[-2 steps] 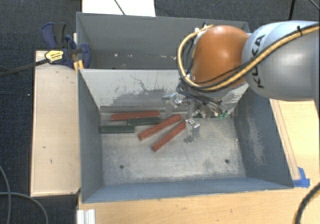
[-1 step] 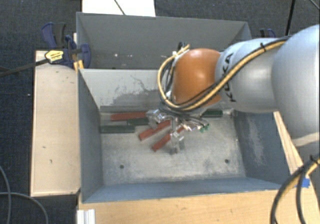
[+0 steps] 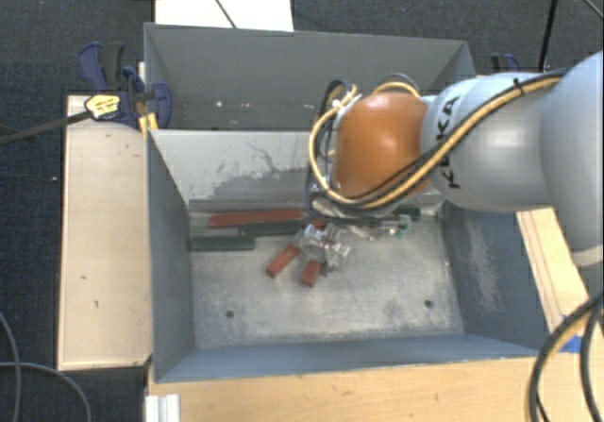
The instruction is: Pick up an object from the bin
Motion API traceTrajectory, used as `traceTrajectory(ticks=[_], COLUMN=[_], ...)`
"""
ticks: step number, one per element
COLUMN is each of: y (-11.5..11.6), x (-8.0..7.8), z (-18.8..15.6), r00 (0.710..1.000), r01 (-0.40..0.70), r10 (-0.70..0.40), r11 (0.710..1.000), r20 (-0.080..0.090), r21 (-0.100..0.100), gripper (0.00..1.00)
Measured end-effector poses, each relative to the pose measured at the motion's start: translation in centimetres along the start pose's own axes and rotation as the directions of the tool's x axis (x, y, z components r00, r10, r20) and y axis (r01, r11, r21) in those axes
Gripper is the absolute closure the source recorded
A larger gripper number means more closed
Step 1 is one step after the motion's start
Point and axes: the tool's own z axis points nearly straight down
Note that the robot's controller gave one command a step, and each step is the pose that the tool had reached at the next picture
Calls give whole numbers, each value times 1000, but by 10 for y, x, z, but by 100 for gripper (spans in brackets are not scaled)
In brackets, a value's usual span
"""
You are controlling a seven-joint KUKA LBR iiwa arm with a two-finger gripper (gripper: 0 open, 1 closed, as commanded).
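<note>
1. Gripper (image 3: 324,252) low over the floor of the bin (image 3: 175,250), a little left of centre, under the orange wrist cover (image 3: 377,142). Released or clenched: cannot tell from this angle. Nothing visibly grasped.
2. Likely targets: a short red-brown block (image 3: 281,262) just left of the gripper, and a second red-brown block (image 3: 310,274) just below it, very close to the tip. Touching or merely beside it: unclear.
3. Farther back, their right ends close to the gripper: a long red-brown bar (image 3: 257,218) and a dark green bar (image 3: 220,243), lying side by side along the foot of the back wall.
4. Commit to one block only, probably the nearer second one, and centre squarely over it.
5. Turn the wrist to span the block's narrow side, not its length.
6. Descend straight down, stopping just short of the metal floor, without nudging the neighbouring block.
7. Close gently, then lift vertically.
8. Confirm the block is truly clamped before clearing the rim.
</note>
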Motion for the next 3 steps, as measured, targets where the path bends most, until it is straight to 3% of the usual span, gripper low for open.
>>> traceTrajectory(ticks=[3], y=[3], x=[2], z=[-17], r00=[1000], r01=[-2], r10=[2], r11=[1000], r20=[-9], r21=[-10], gripper=[100])
